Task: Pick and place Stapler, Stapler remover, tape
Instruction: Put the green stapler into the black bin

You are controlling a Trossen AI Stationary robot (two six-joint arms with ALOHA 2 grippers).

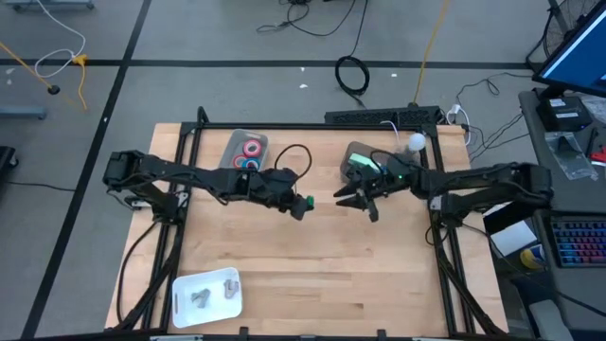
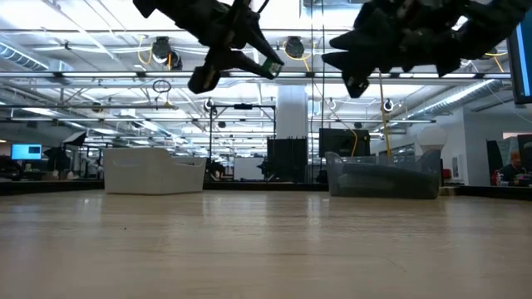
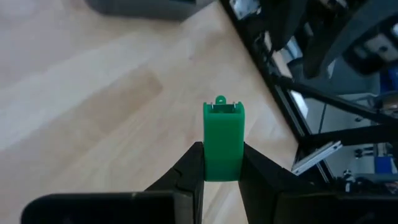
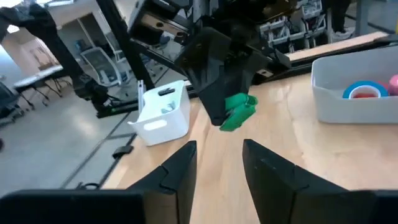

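Observation:
My left gripper (image 1: 301,205) hangs over the table's middle, shut on a small green stapler (image 3: 222,130), which also shows in the right wrist view (image 4: 237,112) and the low view (image 2: 270,65). My right gripper (image 1: 356,200) is open and faces it from the right, a short gap away, touching nothing (image 4: 217,163). Red and blue tape rolls (image 1: 251,152) lie in a grey bin at the far side (image 4: 364,90). A second grey bin (image 1: 365,163) holds another green thing. My left gripper pinches the green stapler between its two fingers (image 3: 193,171), one on each long side, at the stapler's rear end (image 3: 222,167). The fingers lie along it, and its front end (image 3: 222,109) sticks out past them toward the table's right. It is lifted clear of the table.
A white bin (image 1: 206,292) with grey pieces in it stands at the near left corner (image 4: 161,115). A dark frame (image 1: 440,237) runs along the table's sides. Bare wood (image 1: 322,265) lies below and nearer than both grippers.

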